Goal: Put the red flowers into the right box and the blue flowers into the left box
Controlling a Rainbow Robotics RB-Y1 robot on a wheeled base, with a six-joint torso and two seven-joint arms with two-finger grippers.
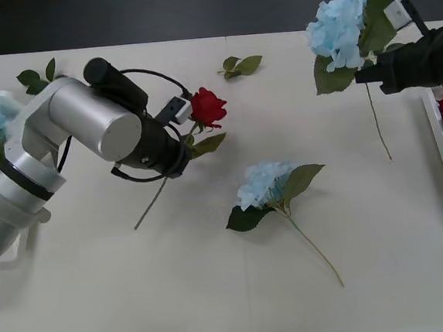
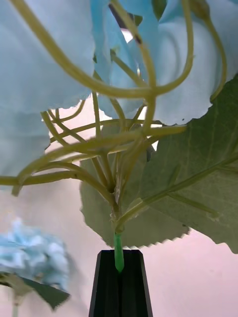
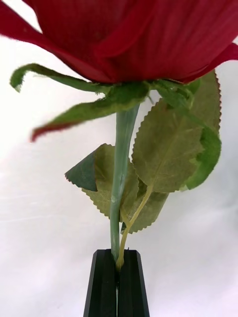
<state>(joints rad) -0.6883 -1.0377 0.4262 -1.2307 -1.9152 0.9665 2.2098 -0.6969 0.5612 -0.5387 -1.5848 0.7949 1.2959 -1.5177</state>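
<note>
We carry each stem steadily: left claw pinches rose, right claw pinches hydrangea.

Front view: even overhead light is washing the white counter bright, shadows lying soft and short under the blue flower. Far room behind is staying dark. Right wrist view: near petals are blurring, the second bloom below sitting out of focus. Left wrist view: stem is reading sharp, red petals softening, background blowing out pale.
</note>
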